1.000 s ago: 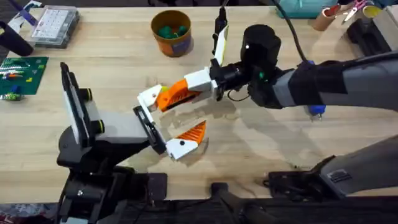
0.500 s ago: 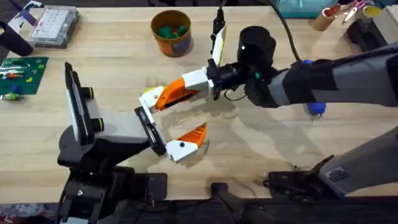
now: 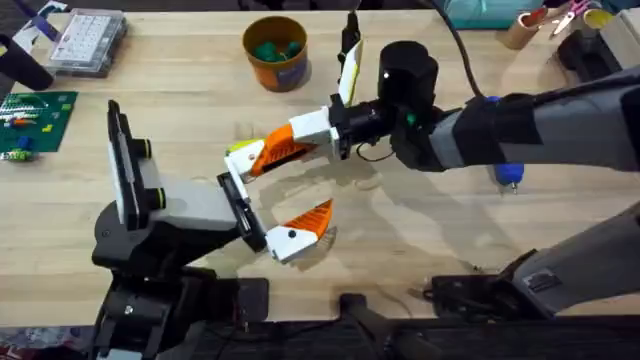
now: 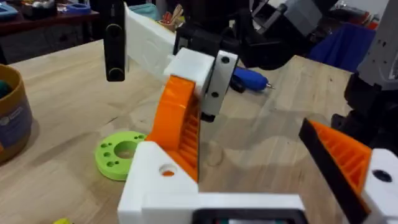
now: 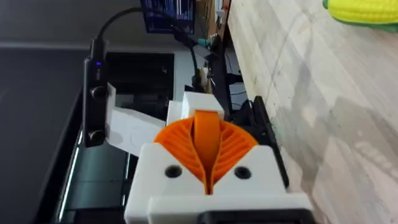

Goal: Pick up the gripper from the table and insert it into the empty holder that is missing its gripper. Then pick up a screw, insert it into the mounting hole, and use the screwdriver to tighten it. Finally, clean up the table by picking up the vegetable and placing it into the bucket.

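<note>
The orange finger (image 3: pixel 272 152) is pinched in the right pincer (image 3: pixel 322 135), whose own orange pads close flat together around it in the right wrist view, and its base sits against the white upper socket block of the holder (image 3: pixel 238 205). Insertion looks nearly complete but not confirmed seated. The twin finger (image 3: pixel 305 222) occupies the lower socket. The left arm carries the holder; its pincer stands wide open. Screw fitting, tightening and moving the corn (image 5: pixel 364 11) from the surface (image 3: pixel 400 230) into the orange bucket (image 3: pixel 275 52) all remain.
</note>
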{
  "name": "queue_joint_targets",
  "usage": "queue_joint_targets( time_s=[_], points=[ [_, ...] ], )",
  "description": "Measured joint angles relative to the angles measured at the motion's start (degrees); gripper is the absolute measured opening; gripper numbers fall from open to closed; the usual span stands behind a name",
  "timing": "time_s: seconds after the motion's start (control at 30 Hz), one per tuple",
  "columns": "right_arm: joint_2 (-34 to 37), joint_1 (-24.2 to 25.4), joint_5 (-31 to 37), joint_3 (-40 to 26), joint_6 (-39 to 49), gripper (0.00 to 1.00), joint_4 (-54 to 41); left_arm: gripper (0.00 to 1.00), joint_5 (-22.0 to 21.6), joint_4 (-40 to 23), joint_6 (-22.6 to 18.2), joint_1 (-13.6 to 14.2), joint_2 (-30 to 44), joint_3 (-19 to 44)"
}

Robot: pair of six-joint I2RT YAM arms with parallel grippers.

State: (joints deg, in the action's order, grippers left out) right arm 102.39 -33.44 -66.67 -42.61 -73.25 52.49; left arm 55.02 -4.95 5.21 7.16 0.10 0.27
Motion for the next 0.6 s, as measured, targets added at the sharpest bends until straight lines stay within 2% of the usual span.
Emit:
queue_joint_targets(
  time_s=[0.3, 0.33, 0.4, 0.5, 0.6],
  points=[
    [0.0, -0.14, 0.47, 0.0, 0.02, 0.018, 0.02, 0.987, -0.17, 0.0, 0.12, -0.02, 0.02, 0.0],
    [0.0, -0.15, 0.5, 0.0, -0.01, 0.04, 0.0, 0.987, -0.17, 0.0, 0.17, -0.02, 0.0, 0.0],
    [0.04, -0.23, 1.48, 0.0, 0.77, 0.26, -0.58, 0.987, -0.01, 0.04, -0.21, -0.02, -0.02, 0.0],
    [0.51, -0.3, 2.41, 0.02, 1.3, 0.395, -1.12, 0.987, -0.2, 0.07, -0.38, -0.02, -0.02, 0.0],
    [0.65, -0.3, 2.68, 0.02, 1.61, 0.461, -1.24, 0.987, -0.26, 0.07, -0.58, -0.02, -0.06, 0.0]
  ],
)
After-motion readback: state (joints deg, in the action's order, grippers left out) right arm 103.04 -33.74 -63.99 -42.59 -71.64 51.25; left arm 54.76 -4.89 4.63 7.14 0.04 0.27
